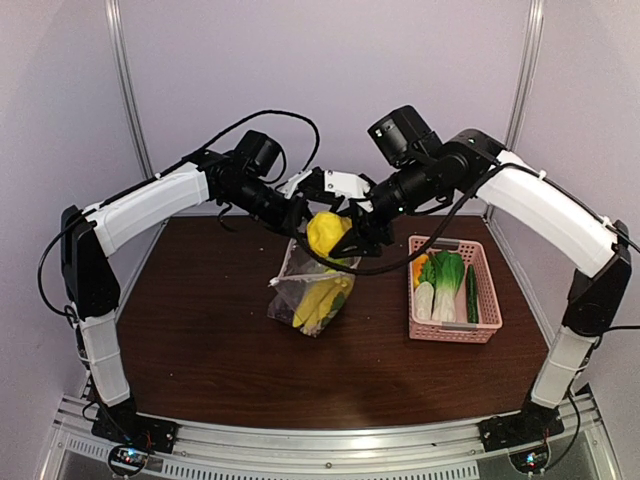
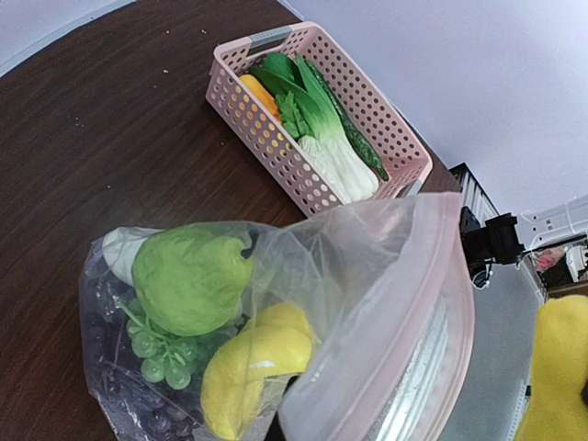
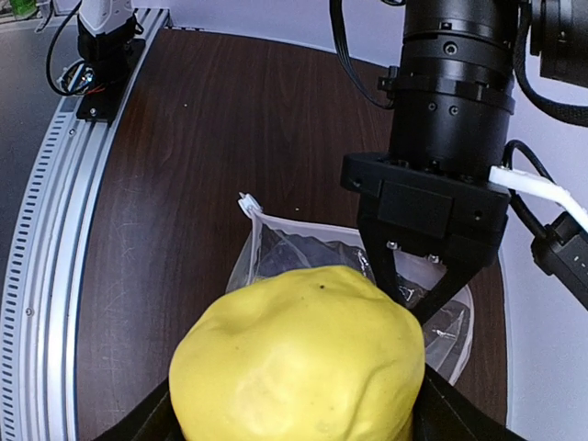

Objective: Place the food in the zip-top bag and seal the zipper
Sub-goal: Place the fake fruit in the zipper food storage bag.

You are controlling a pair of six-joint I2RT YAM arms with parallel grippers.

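Note:
The clear zip-top bag [image 1: 305, 290] stands on the table, its mouth held up and open. My left gripper [image 1: 295, 220] is shut on the bag's mouth edge; the right wrist view shows its black fingers [image 3: 415, 296] pinching the rim. The pale zipper [image 2: 443, 303] curves along the mouth. Inside lie yellow bananas [image 2: 253, 363], a green round fruit [image 2: 188, 276], and green grapes [image 2: 161, 354] over purple ones. My right gripper [image 1: 342, 238] is shut on a yellow lemon [image 3: 299, 363] and holds it just above the bag's mouth [image 3: 349, 253].
The pink basket [image 1: 487, 290] stands to the right of the bag, holding leafy greens [image 1: 446, 270], a dark green cucumber [image 1: 471, 292] and a white vegetable [image 1: 424, 298]. It also shows in the left wrist view [image 2: 276, 147]. Walls close the table's back and sides.

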